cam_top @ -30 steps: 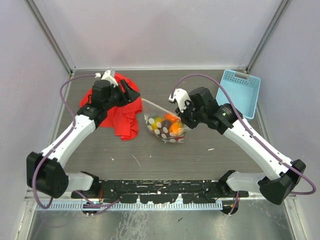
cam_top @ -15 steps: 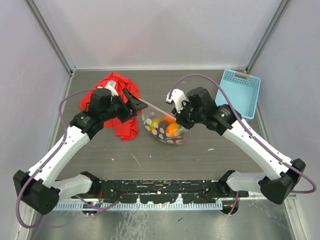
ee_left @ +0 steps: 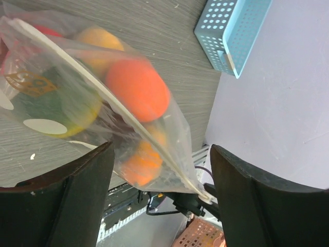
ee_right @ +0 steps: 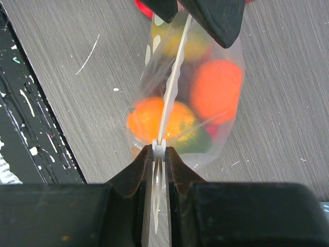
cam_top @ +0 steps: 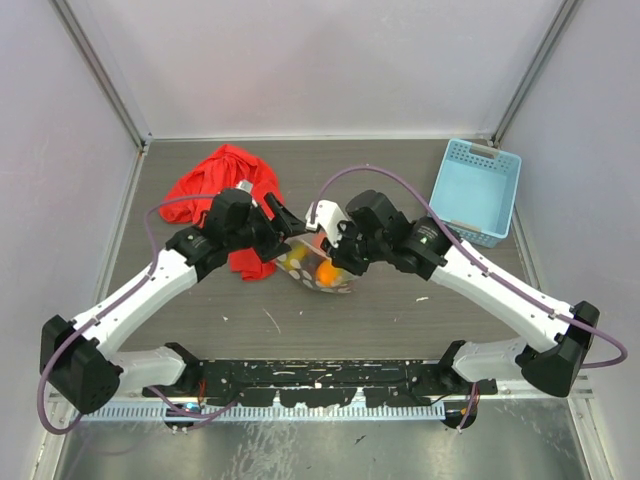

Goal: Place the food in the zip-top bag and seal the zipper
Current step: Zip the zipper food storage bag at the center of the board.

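Bag (cam_top: 315, 268): clear plastic with white dots, at the middle of the worktop (cam_top: 400, 310), stretched between the 2 arms. Whether its bottom touches the worktop cannot be told.
Food (ee_right: 216, 98): round toy pieces in orange, yellow, green and red, all inside the bag. None is seen loose outside it.
Zipper (ee_right: 172, 87): whitish strip along the top edge, pulled into a slightly wavy line. Whether it is pressed closed along its whole length cannot be told.
Right fingers (ee_right: 136, 177): pressed together, pinching 1 end of the zipper.
Left fingers (ee_left: 77, 180): spread, 1 on each side of the bag near the strip, not clamping it.
Likely step: sealing, with filling apparently done.
Risk 1: if the left fingers close off the strip, a gap may remain and food could spill.
Risk 2: the right fingers hold only a thin edge, so the weight of the food may pull it free.
Risk 3: too hard a pull could tear the thin plastic.
Surroundings: red cloth (cam_top: 215, 180) behind the left arm, and blue basket (cam_top: 478, 190) well apart at the far right.
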`<act>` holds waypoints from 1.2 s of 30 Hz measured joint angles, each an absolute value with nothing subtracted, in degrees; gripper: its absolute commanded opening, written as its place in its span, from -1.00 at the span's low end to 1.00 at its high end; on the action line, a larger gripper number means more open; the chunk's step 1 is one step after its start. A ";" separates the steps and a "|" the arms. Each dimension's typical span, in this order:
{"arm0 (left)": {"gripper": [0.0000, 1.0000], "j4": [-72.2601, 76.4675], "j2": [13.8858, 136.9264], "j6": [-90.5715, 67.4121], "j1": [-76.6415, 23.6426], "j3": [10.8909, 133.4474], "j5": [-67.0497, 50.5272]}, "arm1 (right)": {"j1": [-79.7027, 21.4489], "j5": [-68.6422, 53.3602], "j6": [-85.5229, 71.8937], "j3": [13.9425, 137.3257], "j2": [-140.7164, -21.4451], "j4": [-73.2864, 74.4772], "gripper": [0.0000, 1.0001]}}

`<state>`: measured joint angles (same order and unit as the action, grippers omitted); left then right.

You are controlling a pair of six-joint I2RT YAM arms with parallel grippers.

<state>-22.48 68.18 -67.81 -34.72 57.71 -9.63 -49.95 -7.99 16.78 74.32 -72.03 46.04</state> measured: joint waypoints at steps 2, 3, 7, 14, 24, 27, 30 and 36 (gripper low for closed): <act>0.35 -22.31 69.01 -68.45 -34.72 57.14 -9.65 | -50.52 -7.97 16.78 74.32 -72.05 45.91 -0.99; 0.27 -22.13 69.30 -68.66 -34.72 56.95 -9.67 | -50.70 -7.94 16.78 74.32 -72.05 45.89 -0.99; -0.22 -21.30 70.41 -69.82 -34.72 56.38 -9.82 | -51.66 -7.99 16.78 74.37 -72.82 45.84 -0.99; -1.00 -19.31 70.89 -69.65 -34.72 56.23 -9.41 | -52.14 -7.90 16.78 74.39 -74.52 45.91 -0.99; -1.00 -16.03 76.95 -68.27 -30.96 56.18 -11.81 | -52.14 -4.54 16.36 74.35 -74.52 46.85 -0.99; -1.00 -16.10 78.76 -67.20 -28.53 56.77 -12.25 | -52.14 -3.40 15.88 73.80 -74.48 47.40 -0.99; -1.00 -16.10 80.40 -66.08 -26.41 58.59 -13.65 | -52.12 -1.96 15.35 72.62 -74.28 46.09 -0.99; -1.00 -16.01 84.79 -64.29 -25.26 64.03 -15.94 | -52.12 2.61 14.46 72.38 -73.69 44.58 -0.99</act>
